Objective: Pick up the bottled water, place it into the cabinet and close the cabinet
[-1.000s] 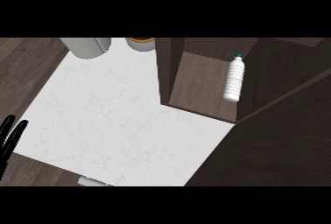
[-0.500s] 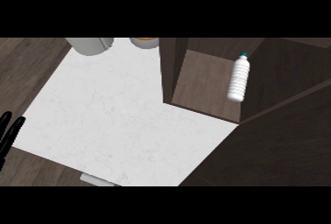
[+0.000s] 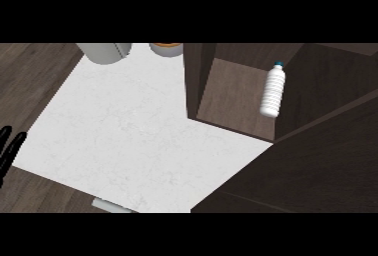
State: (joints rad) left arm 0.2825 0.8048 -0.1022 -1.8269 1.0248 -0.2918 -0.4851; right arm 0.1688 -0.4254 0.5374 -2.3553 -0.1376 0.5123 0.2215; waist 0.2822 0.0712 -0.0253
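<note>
the bottled water (image 3: 272, 93) is already inside the cabinet (image 3: 229, 105), resting by its right wall. the door looks open, so i think closing it is what is left. my left robot hand (image 3: 10, 146) waits at the left edge, fingers straight, holding nothing. my right robot hand is not showing.

— Where does the bottled water (image 3: 272, 93) sit?
— Inside the open cabinet (image 3: 229, 102), lying against its dark inner wall, blue cap toward the top of the view; no hand touches it.
— And the hands?
— Only the left hand (image 3: 9, 148) shows, at the left edge, black fingers straight and pointing up, holding nothing; it rests beside the white counter (image 3: 133, 135).
— Anything else?
— A grey cylinder (image 3: 104, 51) and an orange-rimmed container (image 3: 167, 48) stand at the counter's far edge; a small pale object (image 3: 111, 205) lies at its near edge.
</note>
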